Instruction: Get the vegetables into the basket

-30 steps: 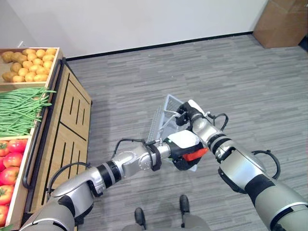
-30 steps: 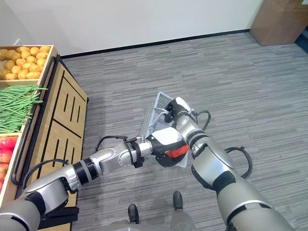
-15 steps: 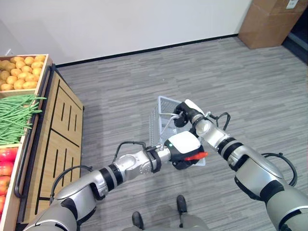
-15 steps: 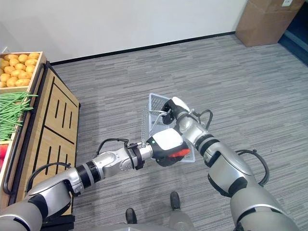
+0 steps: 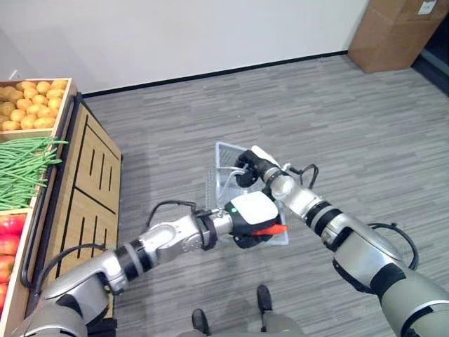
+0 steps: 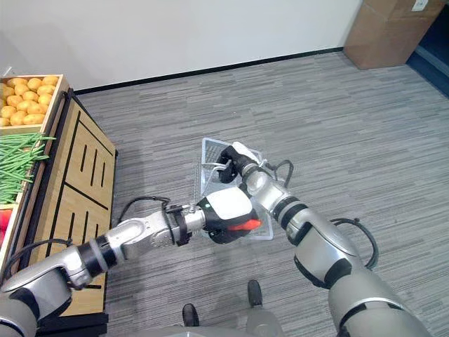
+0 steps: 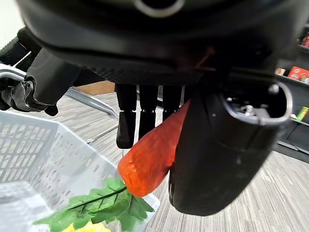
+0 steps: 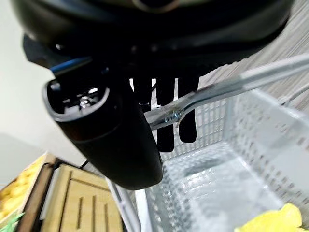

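A clear mesh basket (image 5: 215, 184) hangs off the floor in front of me. My right hand (image 5: 248, 169) is shut on its wire handle (image 8: 218, 86), at the basket's far end. My left hand (image 5: 250, 210) is over the basket's near end, shut on a red-orange vegetable (image 7: 152, 155) pinched between thumb and fingers. The vegetable's tip (image 5: 271, 229) sticks out past the hand, just above the rim. Inside the basket lie green leaves (image 7: 107, 205) and a yellow vegetable (image 8: 270, 220).
A wooden produce stand (image 5: 91, 189) runs along my left, holding yellow-orange round produce (image 5: 31, 105), green beans (image 5: 24, 168) and tomatoes (image 5: 10, 242). A cardboard box (image 5: 389, 31) stands by the far wall at the right. Grey plank floor surrounds the basket.
Earlier the whole picture shifted as the camera moved. Since half a second ago, the basket and both hands have drifted a little to the left, the red-orange vegetable still held over the basket.
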You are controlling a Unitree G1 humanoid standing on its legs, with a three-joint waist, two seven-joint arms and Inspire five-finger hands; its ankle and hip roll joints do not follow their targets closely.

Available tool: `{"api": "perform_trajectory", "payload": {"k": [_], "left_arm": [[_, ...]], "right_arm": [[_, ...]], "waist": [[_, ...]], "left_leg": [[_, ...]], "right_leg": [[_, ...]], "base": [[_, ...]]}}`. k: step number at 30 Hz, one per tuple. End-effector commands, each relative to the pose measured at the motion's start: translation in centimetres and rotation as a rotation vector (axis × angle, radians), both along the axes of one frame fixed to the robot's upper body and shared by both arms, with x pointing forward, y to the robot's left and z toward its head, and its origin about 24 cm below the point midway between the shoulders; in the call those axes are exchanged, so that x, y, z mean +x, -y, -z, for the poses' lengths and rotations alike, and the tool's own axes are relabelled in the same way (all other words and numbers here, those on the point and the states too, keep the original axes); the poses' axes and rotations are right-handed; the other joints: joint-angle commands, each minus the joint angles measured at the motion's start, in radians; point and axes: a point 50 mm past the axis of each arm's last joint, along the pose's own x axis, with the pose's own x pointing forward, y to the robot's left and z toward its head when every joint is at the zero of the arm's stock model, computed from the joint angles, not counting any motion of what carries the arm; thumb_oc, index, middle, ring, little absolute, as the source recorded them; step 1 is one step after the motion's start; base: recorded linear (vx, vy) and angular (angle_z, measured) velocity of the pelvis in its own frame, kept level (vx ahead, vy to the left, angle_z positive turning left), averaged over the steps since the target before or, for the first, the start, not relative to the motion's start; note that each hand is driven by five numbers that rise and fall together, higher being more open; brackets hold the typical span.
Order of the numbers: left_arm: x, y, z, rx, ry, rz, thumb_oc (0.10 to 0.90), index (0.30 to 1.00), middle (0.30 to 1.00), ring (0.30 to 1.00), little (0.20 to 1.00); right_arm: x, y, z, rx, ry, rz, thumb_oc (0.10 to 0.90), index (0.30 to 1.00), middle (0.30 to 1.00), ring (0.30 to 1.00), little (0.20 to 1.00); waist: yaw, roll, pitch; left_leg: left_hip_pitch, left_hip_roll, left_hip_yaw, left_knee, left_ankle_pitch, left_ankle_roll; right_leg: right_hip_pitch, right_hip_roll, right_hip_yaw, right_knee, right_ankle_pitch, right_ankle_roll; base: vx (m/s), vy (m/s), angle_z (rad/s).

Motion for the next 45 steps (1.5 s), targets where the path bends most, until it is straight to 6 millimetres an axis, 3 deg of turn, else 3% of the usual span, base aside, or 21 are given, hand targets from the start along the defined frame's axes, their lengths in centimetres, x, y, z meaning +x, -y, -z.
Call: {"api": "perform_trajectory", "payload": {"k": [1,10,25,30,39,41,45], "left_arm": [[0.4,0.9,-3.9,-0.173,0.048,0.055,0.4,0.3,0.3,0.3,0.3],[-1.1,1.4,-6.3,-0.245,0.051,0.14,0.4,0.3,0.3,0.3,0.3],[-3.1,1.7,-9.3,-0.335,0.055,0.245,0.4,0.3,0.3,0.3,0.3],[-3.2,2.1,-9.1,-0.332,0.017,0.264,0.4,0.3,0.3,0.3,0.3],[-3.2,4.0,-7.9,-0.258,-0.034,0.322,0.4,0.3,0.3,0.3,0.3],[-3.3,5.0,-6.4,-0.184,-0.082,0.354,0.4,0.3,0.3,0.3,0.3],[-3.5,5.3,-5.5,-0.136,-0.11,0.378,0.4,0.3,0.3,0.3,0.3]], "right_arm": [[2.0,-4.9,-10.7,0.212,0.342,-0.121,0.4,0.3,0.3,0.3,0.3],[2.3,-4.9,-10.0,0.199,0.319,-0.084,0.4,0.3,0.3,0.3,0.3],[3.7,-2.3,-9.2,0.093,0.28,0.077,0.4,0.3,0.3,0.3,0.3],[4.1,-1.1,-9.1,0.032,0.276,0.124,0.4,0.3,0.3,0.3,0.3],[4.7,0.4,-11.3,-0.05,0.345,0.183,0.4,0.3,0.3,0.3,0.3],[5.0,1.1,-13.3,-0.076,0.403,0.211,0.4,0.3,0.3,0.3,0.3],[5.2,1.6,-14.5,-0.094,0.444,0.224,0.4,0.3,0.3,0.3,0.3]], "waist": [[0.011,-0.067,-0.051],[0.013,-0.065,-0.05],[0.031,-0.057,-0.048],[0.035,-0.053,-0.05],[0.033,-0.051,-0.053],[0.031,-0.049,-0.057],[0.033,-0.045,-0.06]], "left_leg": [[-0.019,0.017,-0.039,0.001,-0.036,-0.016],[-0.023,0.013,-0.048,0.001,-0.035,-0.014],[-0.036,0.006,-0.063,0.001,-0.03,-0.012],[-0.038,0.001,-0.072,0.001,-0.029,-0.011],[-0.046,-0.004,-0.082,0.001,-0.029,-0.009],[-0.047,-0.008,-0.084,0.001,-0.03,-0.008],[-0.048,-0.011,-0.084,0.001,-0.032,-0.007]], "right_leg": [[0.039,-0.082,-0.023,0.001,-0.058,0.078],[0.042,-0.086,-0.032,0.001,-0.056,0.079],[0.039,-0.089,-0.042,0.001,-0.052,0.081],[0.043,-0.092,-0.052,0.0,-0.052,0.08],[0.042,-0.097,-0.059,0.001,-0.051,0.082],[0.041,-0.101,-0.06,0.0,-0.048,0.084],[0.041,-0.105,-0.06,0.0,-0.048,0.086]], "base": [[-0.01,0.003,0.07],[0.0,0.002,0.03],[0.0,0.001,0.0],[0.0,0.008,0.04],[0.0,0.005,0.04],[0.0,0.0,0.0],[0.0,0.008,0.02]]}}
